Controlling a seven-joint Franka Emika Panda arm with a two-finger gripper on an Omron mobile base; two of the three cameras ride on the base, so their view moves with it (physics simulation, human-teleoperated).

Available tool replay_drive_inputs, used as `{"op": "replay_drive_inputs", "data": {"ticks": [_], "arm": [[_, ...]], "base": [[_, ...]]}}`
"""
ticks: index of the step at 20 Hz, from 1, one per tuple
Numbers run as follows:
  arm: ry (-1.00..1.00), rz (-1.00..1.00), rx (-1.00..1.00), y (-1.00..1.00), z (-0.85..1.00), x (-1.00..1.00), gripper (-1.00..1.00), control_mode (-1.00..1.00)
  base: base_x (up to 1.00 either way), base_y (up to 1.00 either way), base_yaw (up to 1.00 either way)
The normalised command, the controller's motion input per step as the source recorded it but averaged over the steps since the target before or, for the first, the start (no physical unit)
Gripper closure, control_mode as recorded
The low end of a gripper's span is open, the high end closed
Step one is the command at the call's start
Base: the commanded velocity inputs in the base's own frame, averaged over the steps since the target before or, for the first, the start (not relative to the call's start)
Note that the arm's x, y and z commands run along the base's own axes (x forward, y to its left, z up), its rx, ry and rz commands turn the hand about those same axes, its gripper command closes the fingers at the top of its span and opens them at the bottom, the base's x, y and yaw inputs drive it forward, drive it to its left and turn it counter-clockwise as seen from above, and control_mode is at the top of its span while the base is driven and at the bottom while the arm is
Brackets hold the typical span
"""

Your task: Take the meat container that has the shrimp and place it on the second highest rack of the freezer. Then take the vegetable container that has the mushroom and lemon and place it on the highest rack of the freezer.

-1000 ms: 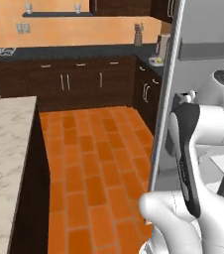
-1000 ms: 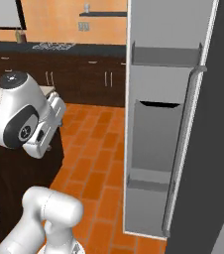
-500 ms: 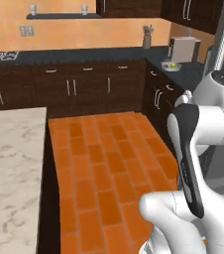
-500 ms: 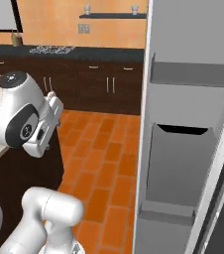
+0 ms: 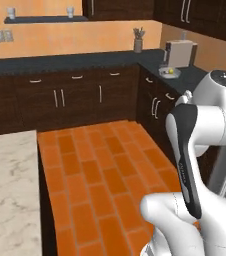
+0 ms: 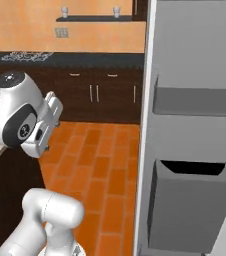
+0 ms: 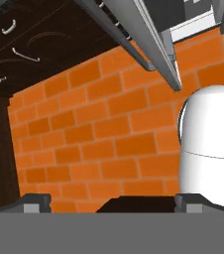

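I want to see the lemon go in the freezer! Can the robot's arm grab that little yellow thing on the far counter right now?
Probably not yet. The lemon sits on a tray far back on the dark counter, while the arm is folded up close to its base with orange floor between. The tool points down at bricks.

Orange brick floor runs across the kitchen, paler grout lines between the tiles. Dark brown wooden cabinets with thin silver handles line the walls, topped by a near-black countertop. The wall behind glows peach-orange. At the left a white marble island shows faint grey veining. The freezer door is light grey, its bins a darker grey. A yellow lemon sits far back.
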Motion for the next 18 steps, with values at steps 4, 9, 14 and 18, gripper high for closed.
{"op": "replay_drive_inputs", "data": {"ticks": [4, 9, 14, 18], "arm": [[0.00, 0.00, 0.00, 0.00, 0.00, 0.00, -1.00, 1.00], [0.00, 0.00, 0.00, 0.00, 0.00, 0.00, -1.00, 1.00], [0.00, 0.00, 0.00, 0.00, 0.00, 0.00, -1.00, 1.00], [0.00, 0.00, 0.00, 0.00, 0.00, 0.00, -1.00, 1.00]], "base": [[0.72, 0.25, -0.22], [0.80, 0.04, -0.26], [0.93, 0.00, -0.30], [0.94, 0.00, -0.39]]}}
